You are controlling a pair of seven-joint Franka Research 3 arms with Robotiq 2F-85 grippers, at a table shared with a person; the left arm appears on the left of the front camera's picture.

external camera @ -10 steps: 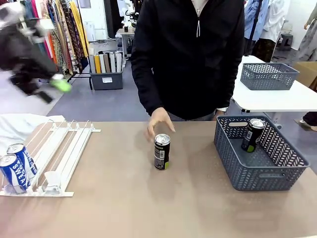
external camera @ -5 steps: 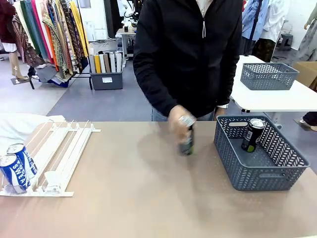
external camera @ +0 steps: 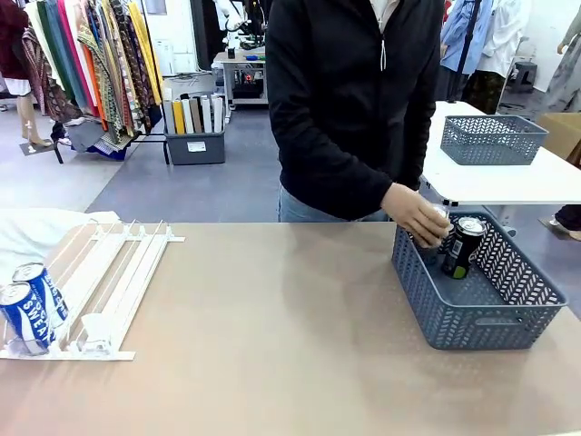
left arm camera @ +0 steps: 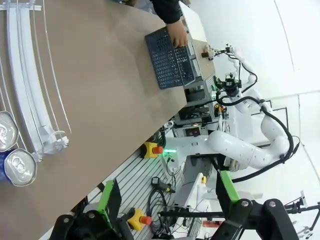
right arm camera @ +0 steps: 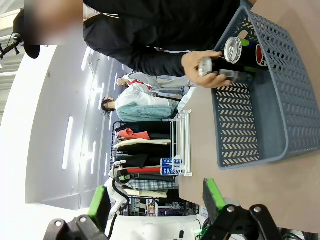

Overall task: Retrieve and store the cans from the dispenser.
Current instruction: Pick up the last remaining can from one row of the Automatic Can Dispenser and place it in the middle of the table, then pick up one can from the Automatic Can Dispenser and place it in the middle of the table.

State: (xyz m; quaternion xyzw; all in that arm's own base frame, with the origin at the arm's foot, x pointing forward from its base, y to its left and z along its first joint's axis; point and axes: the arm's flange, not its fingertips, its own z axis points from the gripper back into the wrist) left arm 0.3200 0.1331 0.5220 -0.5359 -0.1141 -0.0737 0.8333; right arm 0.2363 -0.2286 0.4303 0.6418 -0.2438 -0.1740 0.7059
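Two blue-and-white cans stand at the low near end of the white dispenser on the table's left. A person's hand holds a black can over the dark grey basket at the right, beside another black can standing inside it. In the left wrist view my left gripper is open, high above the table, with the two can tops and the dispenser rails at the left. In the right wrist view my right gripper is open, off the table's side, looking at the basket and the held can.
A second grey basket sits on a white table behind the person. White cloth lies at the table's far left corner. Bare tabletop stretches between dispenser and basket.
The person picked up the black can from the middle of the table and carried it right to the basket. My left arm, blurred at upper left a second ago, left the front view.
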